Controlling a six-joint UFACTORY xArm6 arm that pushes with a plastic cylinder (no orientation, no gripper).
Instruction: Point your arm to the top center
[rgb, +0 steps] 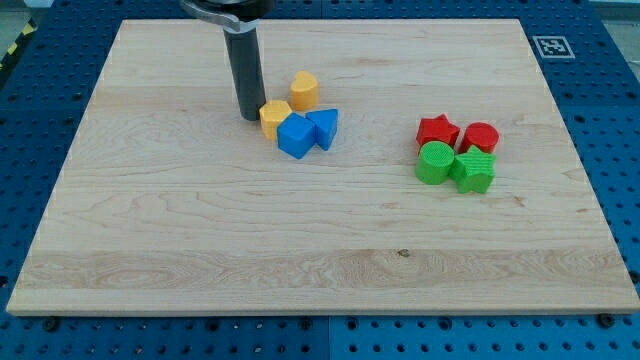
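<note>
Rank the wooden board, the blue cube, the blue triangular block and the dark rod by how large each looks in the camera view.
1. Wooden board, by far the largest.
2. Dark rod, as much of it as shows; my tip rests just left of the orange blocks.
3. Blue cube.
4. Blue triangular block, only slightly smaller than the cube; nearly alike.

No readable text, black-and-white fiducial marker (552, 46) on blue table just off board's (300, 250) top-right corner

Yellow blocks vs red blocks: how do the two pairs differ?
The two yellow blocks sit left of centre, next to my tip; the red star and red cylinder sit far to the view's right. The yellows adjoin blue blocks; the reds adjoin green blocks. All are similar in size.
</note>
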